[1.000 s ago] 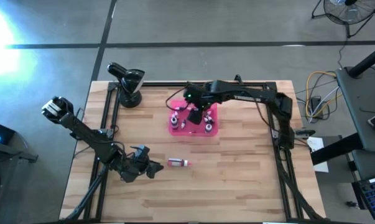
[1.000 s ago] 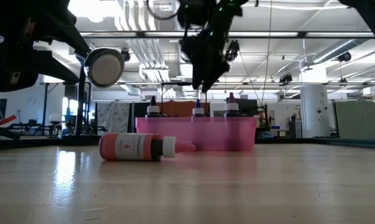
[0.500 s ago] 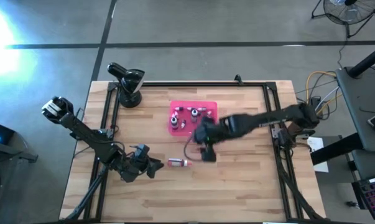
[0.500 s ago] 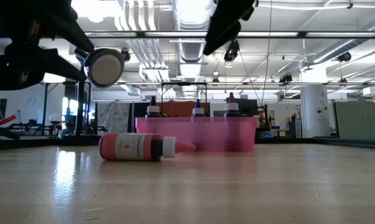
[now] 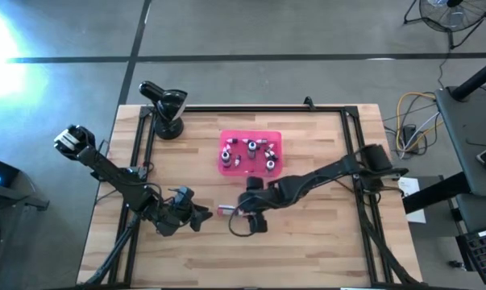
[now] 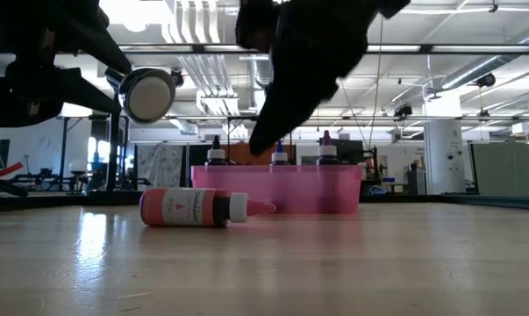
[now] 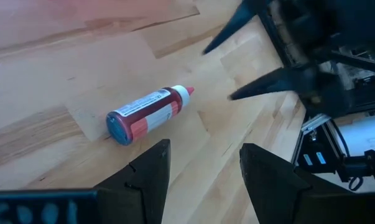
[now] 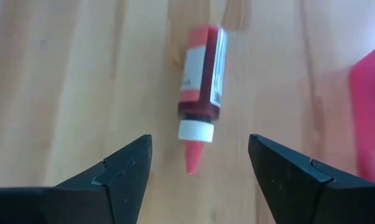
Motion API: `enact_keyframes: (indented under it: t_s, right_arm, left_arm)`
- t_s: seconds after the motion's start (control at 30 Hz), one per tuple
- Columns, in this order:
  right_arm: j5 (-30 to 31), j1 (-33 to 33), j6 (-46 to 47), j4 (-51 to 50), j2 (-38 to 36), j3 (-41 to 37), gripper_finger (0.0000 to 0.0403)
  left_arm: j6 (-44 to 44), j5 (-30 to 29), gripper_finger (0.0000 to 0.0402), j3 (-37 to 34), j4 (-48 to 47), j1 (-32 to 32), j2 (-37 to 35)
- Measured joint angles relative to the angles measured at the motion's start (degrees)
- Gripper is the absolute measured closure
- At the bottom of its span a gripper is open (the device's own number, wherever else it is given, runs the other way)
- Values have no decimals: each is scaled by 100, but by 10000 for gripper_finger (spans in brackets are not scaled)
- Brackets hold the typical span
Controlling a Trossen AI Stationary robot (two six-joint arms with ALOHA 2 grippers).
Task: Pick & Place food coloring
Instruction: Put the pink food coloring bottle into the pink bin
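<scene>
A red food coloring bottle (image 5: 230,211) lies on its side on the wooden table, its white cap and red nozzle (image 8: 192,158) pointing toward my right gripper. My right gripper (image 8: 199,177) hangs open just above the nozzle end, one finger on either side of it, touching nothing; it also shows in the high view (image 5: 244,213). Several more food coloring bottles (image 5: 251,148) stand upright in the pink tray (image 5: 224,167). My left gripper (image 7: 199,177) waits open to the left of the lying bottle (image 7: 147,115), clear of it.
A black lamp-like stand (image 5: 167,109) sits at the far left corner of the table. The black frame rails (image 5: 362,185) run along the table's left, right and far edges. Bare wood lies in front of the lying bottle (image 6: 194,207).
My right gripper has left the spot above the pink tray, swung toward the table's near edge and sunk, tipping away from straight down. It now hangs open over the lying red bottle's nozzle end. The bottle and the tray have kept still.
</scene>
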Motion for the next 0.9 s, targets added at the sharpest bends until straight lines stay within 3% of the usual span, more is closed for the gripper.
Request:
enact_keyframes:
  t_s: [0.37, 0.9]
  right_arm:
    - [-9, -4, 741, 431, 720, 7, 153]
    - [0, -6, 658, 993, 1081, 16, 170]
  left_arm:
    - [7, 33, 232, 0, -7, 0, 0]
    - [146, 59, 232, 0, -52, 0, 0]
